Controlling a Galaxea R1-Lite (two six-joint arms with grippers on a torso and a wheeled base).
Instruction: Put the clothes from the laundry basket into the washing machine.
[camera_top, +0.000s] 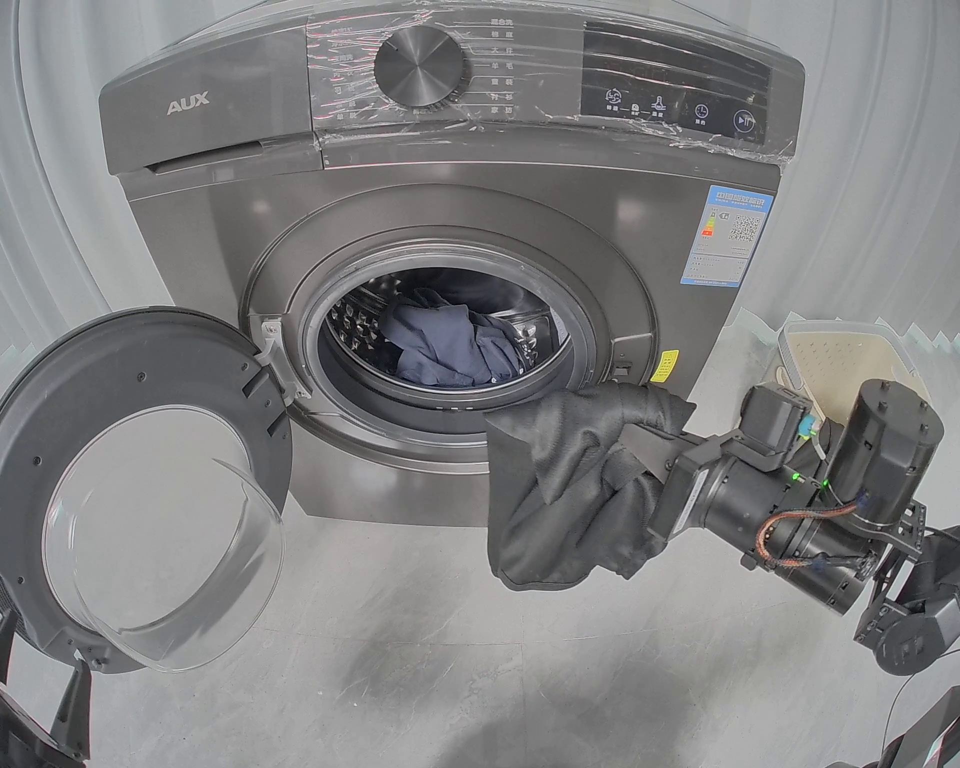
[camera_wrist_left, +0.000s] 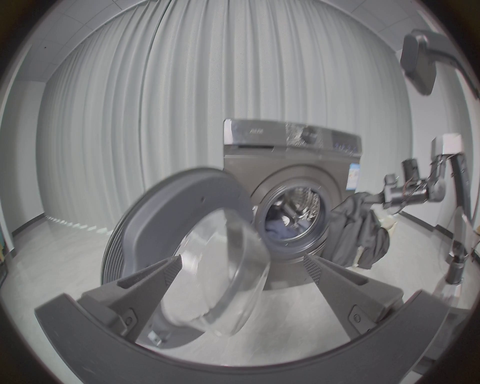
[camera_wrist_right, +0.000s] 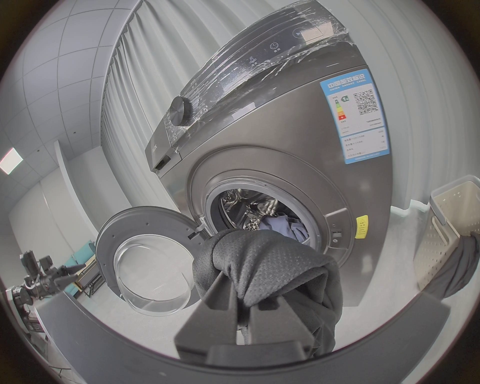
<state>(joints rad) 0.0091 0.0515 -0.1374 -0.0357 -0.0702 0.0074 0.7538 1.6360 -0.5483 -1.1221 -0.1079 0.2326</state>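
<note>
The grey washing machine (camera_top: 440, 200) stands with its round door (camera_top: 140, 480) swung wide to the left. A blue garment (camera_top: 445, 340) lies inside the drum. My right gripper (camera_wrist_right: 245, 305) is shut on a dark grey garment (camera_top: 570, 480), which hangs just in front of and below the drum opening's right side. The cream laundry basket (camera_top: 840, 365) stands to the right of the machine, behind my right arm; another dark cloth (camera_wrist_right: 457, 267) hangs over its side. My left gripper (camera_wrist_left: 240, 285) is open and holds nothing, low and near the door (camera_wrist_left: 175, 235).
Pale curtains (camera_wrist_left: 150, 125) run behind the machine. The grey floor (camera_top: 420, 640) in front of the machine is bare. The open door juts out on the left side of the opening.
</note>
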